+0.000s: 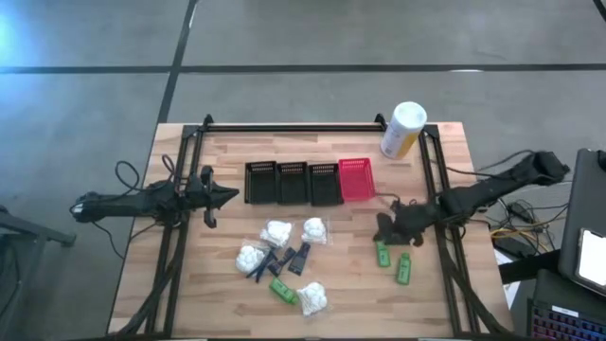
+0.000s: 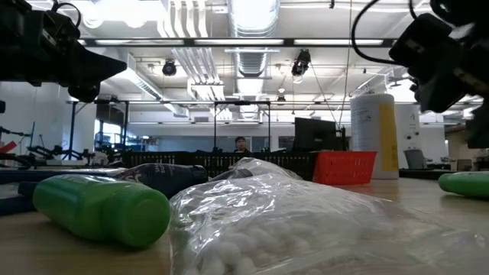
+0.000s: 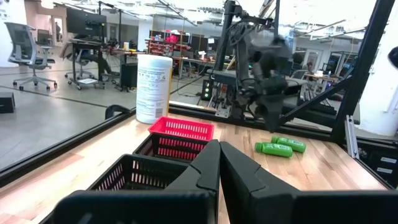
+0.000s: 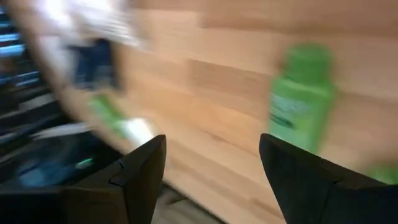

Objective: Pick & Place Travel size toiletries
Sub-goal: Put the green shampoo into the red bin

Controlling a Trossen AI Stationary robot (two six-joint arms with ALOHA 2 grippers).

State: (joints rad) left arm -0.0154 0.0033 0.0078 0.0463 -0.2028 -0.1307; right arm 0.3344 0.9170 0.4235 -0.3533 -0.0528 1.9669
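Observation:
The toiletries lie loose on the wooden table: green bottles, white puffy bundles and dark tubes. My right gripper is open above the table, just on the far side of the two right-hand green bottles; its wrist view shows one green bottle ahead of the open gripper. My left gripper is shut and held off the table, left of the baskets.
Three black mesh baskets and a red one stand in a row across the table's middle. A tall white-and-yellow canister stands near the far right corner. A black frame borders the table's far edge and sides.

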